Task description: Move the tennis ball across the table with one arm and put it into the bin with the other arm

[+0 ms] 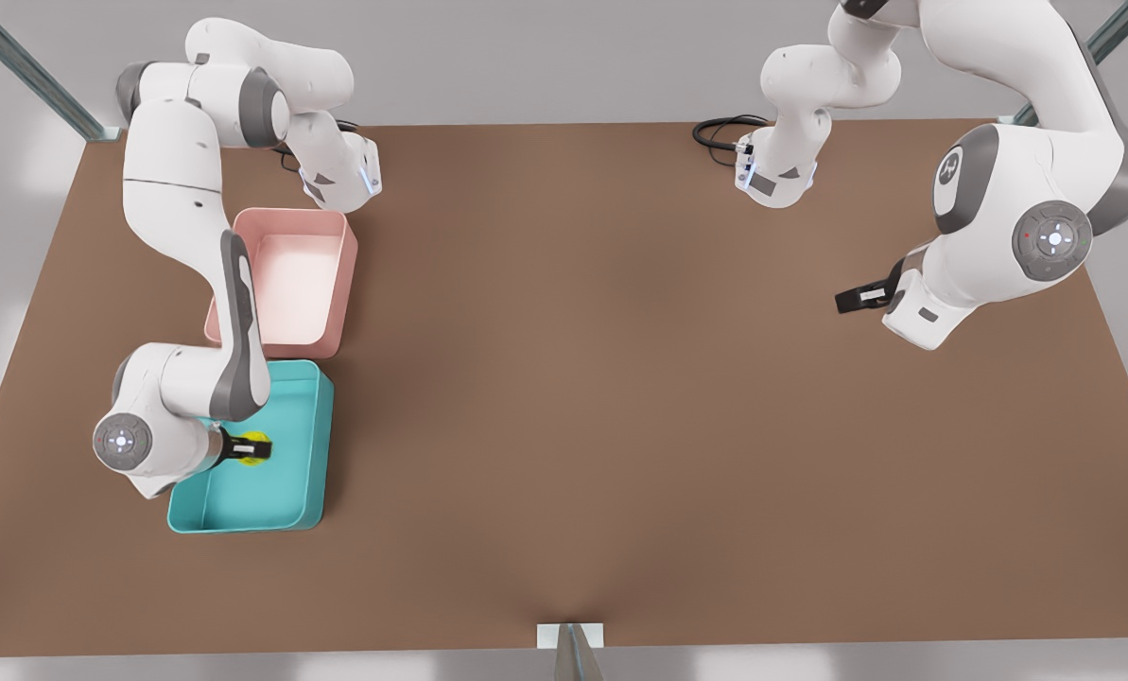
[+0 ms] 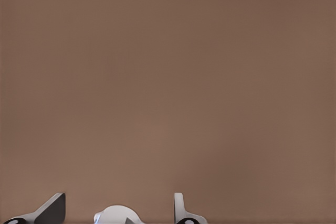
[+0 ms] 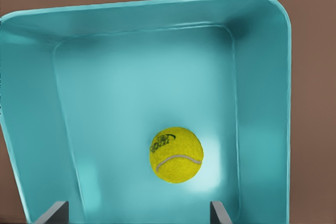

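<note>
Over on the front view's left, the right gripper (image 1: 259, 448) hangs above the bin (image 1: 310, 445), and from its wrist view the fingers (image 3: 218, 212) stand wide apart with nothing between them. So the ball (image 3: 176, 154) is loose, sitting inside the bin (image 3: 262, 103), apart from the walls, printed mark facing up. From the front the ball (image 1: 259, 439) peeks out yellow around the black fingers. Pink tray (image 1: 332, 274) sits just beyond the bin on the far side, nearly touching it. Way across the table (image 1: 601, 397), on the front view's right, the left gripper (image 1: 857, 299) waits in the air. Its wrist view has two fingers (image 2: 52, 209) spread apart, jaws open, over plain brown table (image 2: 168, 77).
</note>
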Controlling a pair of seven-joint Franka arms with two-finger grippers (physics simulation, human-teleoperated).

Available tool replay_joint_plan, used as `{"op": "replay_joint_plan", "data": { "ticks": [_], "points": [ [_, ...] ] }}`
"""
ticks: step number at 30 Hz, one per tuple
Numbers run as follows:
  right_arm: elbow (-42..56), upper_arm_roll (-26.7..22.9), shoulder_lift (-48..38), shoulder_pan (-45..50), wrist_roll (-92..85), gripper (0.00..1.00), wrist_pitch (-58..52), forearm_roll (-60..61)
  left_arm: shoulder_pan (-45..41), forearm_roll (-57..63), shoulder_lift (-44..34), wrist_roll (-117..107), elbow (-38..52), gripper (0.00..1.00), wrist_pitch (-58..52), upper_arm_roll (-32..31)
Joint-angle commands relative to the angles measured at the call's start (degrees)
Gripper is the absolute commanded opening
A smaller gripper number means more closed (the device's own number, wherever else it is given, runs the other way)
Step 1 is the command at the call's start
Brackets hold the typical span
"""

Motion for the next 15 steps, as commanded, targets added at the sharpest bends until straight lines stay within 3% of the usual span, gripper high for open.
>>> {"op": "replay_joint_plan", "data": {
  "ticks": [1,5,9,11,12,15],
  "points": [
    [0.41,0.16,-0.26,0.3,-20.84,1.0,-0.87,-0.04,0.09,0.03,-0.03,-0.03,0.04,1.0,0.08,-0.02],
    [11.49,0.52,-1.75,5.84,-12.4,1.0,-18.97,1.72,2.2,-0.14,-0.12,0.32,0.39,1.0,-0.01,-0.02],
    [19.14,0.25,-11.06,7.25,-11.78,1.0,-35.5,-1.53,2.03,0.12,-0.12,5.77,0.48,1.0,-1.33,-0.02],
    [11.15,12.9,-25.03,-4.7,-10.38,1.0,-35.32,-5.76,1.59,0.03,-0.38,5.6,0.83,1.0,-3.7,-0.37],
    [8.42,17.47,-27.85,-8.57,-7.65,1.0,-35.24,-5.49,1.85,0.03,-0.29,5.51,0.83,1.0,-4.23,-1.6],
    [5.16,16.78,-30.49,-7.87,-6.51,1.0,-34.8,-5.67,2.03,-0.14,-0.03,5.51,0.83,1.0,-5.55,-1.6]
  ]
}}
